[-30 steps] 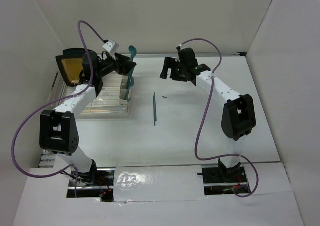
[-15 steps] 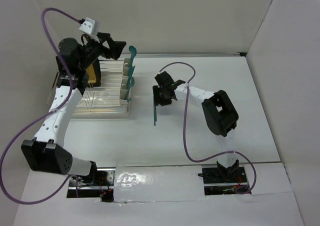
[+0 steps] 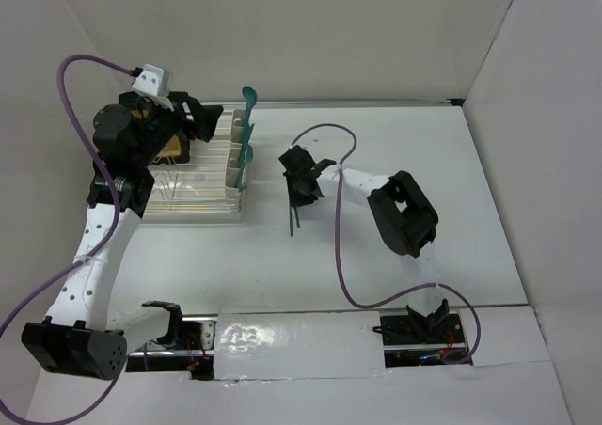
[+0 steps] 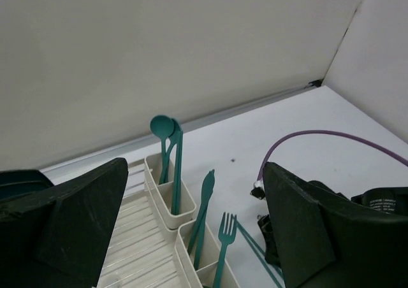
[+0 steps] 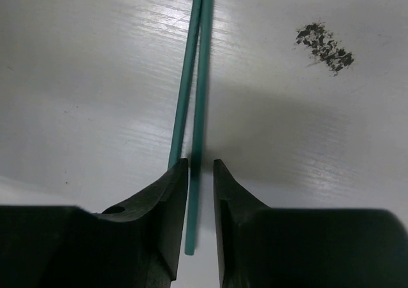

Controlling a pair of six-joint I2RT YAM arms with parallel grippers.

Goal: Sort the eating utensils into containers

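Note:
Two slim teal sticks lie side by side on the white table. My right gripper is down over their far end. In the right wrist view one stick runs between the narrowly parted jaws of my right gripper, with a gap still showing on its right; the other stick lies just outside the left finger. The cream containers hold a spoon, a knife and a fork. My left gripper hangs wide open and empty above the rack, left of the containers.
A clear ribbed dish rack sits left of the containers, with a yellow plate partly hidden by my left arm. A purple cable loops over the table. A dark smudge marks the table to the right of the sticks.
My left gripper has opened wide and drawn back up and left from the containers. My right arm has swung left and down onto the sticks, its jaws narrowing around one.

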